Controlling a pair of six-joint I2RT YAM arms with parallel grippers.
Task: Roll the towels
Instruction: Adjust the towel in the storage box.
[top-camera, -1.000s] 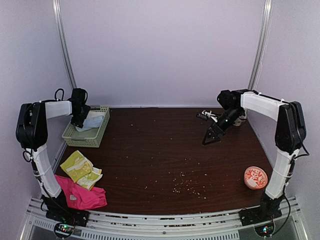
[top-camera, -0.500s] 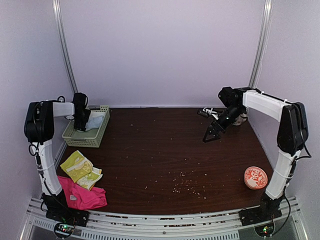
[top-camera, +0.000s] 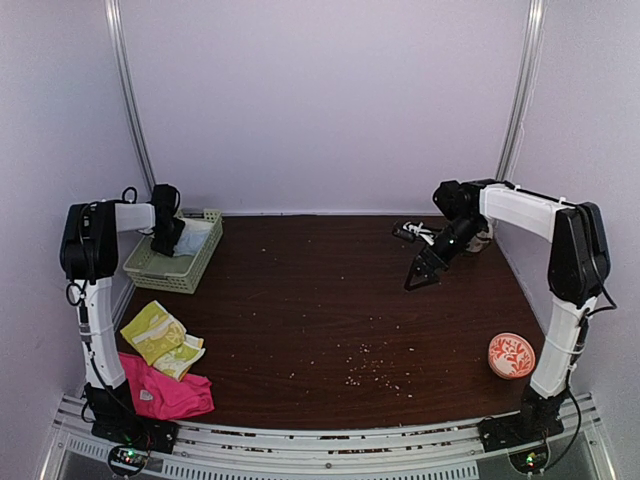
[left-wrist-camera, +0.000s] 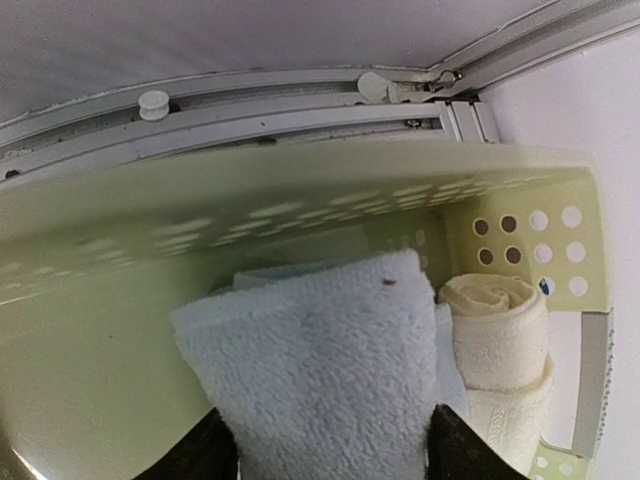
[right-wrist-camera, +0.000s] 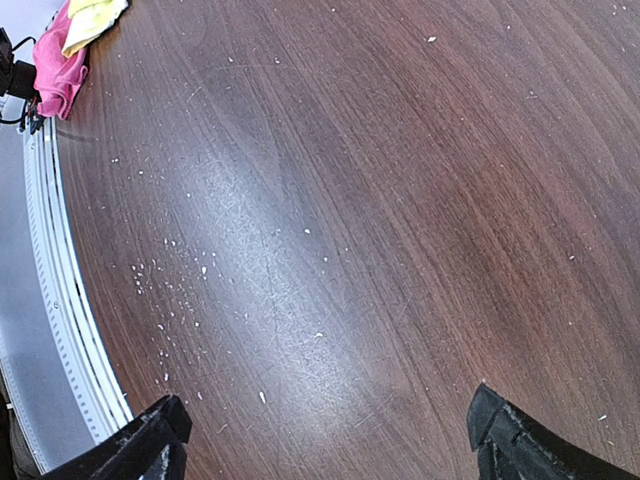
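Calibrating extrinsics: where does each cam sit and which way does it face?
Top external: high behind the bases, looking down at table; left arm and right arm show.
Left wrist: over basket, looking in at blue towel; own fingers flank it.
Right wrist: above table, looking down; own fingertips at bottom corners.
Shared: top and right wrist both show pink towel.

Left claw (top-camera: 165, 242) reaches into the green basket (top-camera: 185, 278) far left, beside a pale blue towel (top-camera: 197, 238); yellow-green towel (top-camera: 152, 330) and pink towel (top-camera: 160, 392) lie near left; right claw (top-camera: 420, 277) hangs spread far right.
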